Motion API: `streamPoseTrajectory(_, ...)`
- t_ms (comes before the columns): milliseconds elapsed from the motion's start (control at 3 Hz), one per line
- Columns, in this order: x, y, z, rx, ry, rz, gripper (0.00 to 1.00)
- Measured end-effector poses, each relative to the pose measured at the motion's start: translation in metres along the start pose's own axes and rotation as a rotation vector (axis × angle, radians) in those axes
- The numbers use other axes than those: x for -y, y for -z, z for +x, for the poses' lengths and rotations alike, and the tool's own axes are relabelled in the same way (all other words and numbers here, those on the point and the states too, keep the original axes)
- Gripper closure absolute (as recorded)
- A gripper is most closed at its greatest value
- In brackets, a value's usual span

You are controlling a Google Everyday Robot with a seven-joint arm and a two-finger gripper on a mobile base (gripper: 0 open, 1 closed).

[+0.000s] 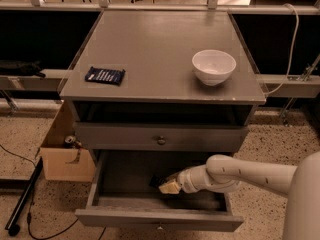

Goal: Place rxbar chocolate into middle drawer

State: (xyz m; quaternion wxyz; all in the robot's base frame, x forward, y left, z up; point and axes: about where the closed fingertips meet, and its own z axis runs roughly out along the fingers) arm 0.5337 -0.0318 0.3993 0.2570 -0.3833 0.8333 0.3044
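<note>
Gripper: pale gripper (169, 186) is reaching inside the open grey wooden middle drawer (160, 218); its grip, cannot tell.
Now: probably releasing the dark flat rxbar chocolate (156, 180).

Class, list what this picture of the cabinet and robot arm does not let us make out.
- Camera view: the chocolate bar shows only as a dark sliver; the gripper, inside the open drawer, covers the rest.
- The drawer's front floor is hidden behind its own front panel.
- Lettering on the blue bar is too small to read.
- The robot arm is cut off by the right edge.
</note>
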Motion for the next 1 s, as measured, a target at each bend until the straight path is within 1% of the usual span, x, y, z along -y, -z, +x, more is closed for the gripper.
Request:
streamPoseTrajectory(333,0.0,0.0,0.0,0.0,0.0,0.0,0.19)
streamPoseTrajectory(667,-0.0001,-0.0001,0.0,0.0,0.0,0.0,0.0)
streamPoseTrajectory(1000,-0.0001,-0.0001,0.0,0.0,0.0,0.0,0.0)
